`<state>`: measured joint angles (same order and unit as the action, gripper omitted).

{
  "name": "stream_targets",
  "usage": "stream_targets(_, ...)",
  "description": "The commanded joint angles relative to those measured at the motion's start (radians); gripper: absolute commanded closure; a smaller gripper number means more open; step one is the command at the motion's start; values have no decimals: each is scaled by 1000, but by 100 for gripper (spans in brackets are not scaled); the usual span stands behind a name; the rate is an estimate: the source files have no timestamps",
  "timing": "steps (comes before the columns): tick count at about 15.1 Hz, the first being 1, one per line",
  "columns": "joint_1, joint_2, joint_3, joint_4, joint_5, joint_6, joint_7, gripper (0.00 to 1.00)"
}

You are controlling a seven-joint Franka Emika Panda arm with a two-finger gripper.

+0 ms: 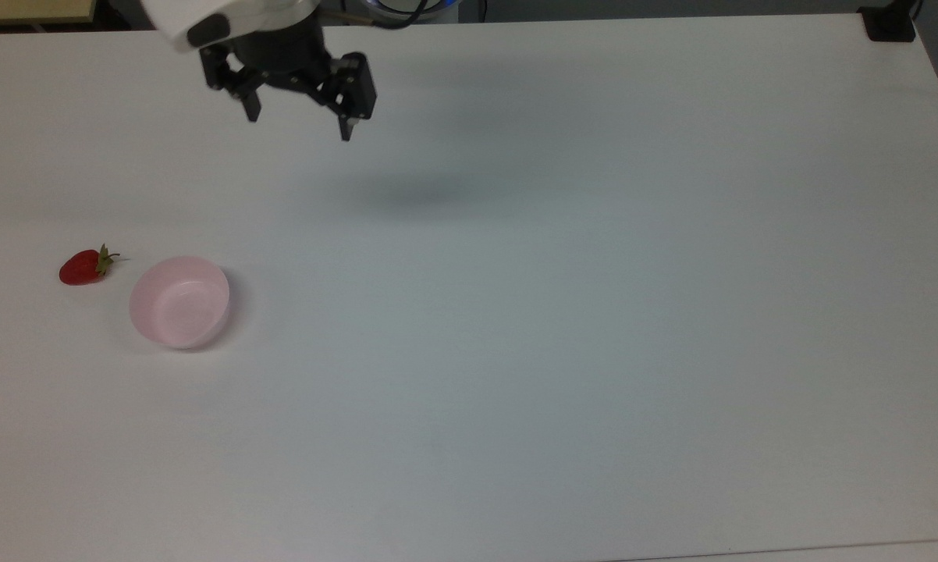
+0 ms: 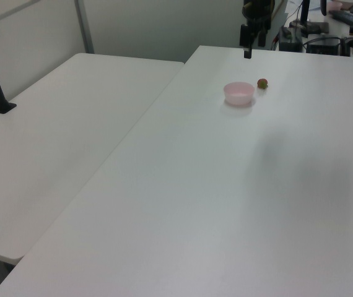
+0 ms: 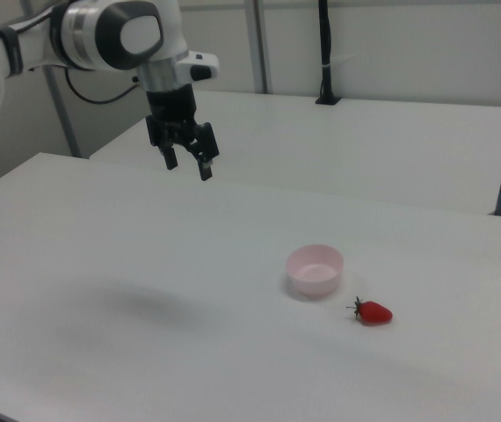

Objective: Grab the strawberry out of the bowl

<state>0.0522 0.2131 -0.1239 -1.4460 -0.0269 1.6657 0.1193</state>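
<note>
My gripper [image 1: 297, 126] hangs high above the table [image 1: 563, 312], fingers spread and pinching nothing, pointing down from my white arm [image 3: 101, 35]. It is well apart from the bowl [image 1: 179, 301] and the strawberry [image 1: 85, 267]. One strawberry lies on its side on the bare white tabletop just beside the one pink bowl, not in it, its green cap toward the bowl. Beyond, in the right view, a second white table [image 3: 391, 141] stands against the wall with a black post [image 3: 325, 53].
</note>
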Motion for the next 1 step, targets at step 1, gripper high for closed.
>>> stream_targets(1,11,-67,-11,-69,-11,-41,34,0)
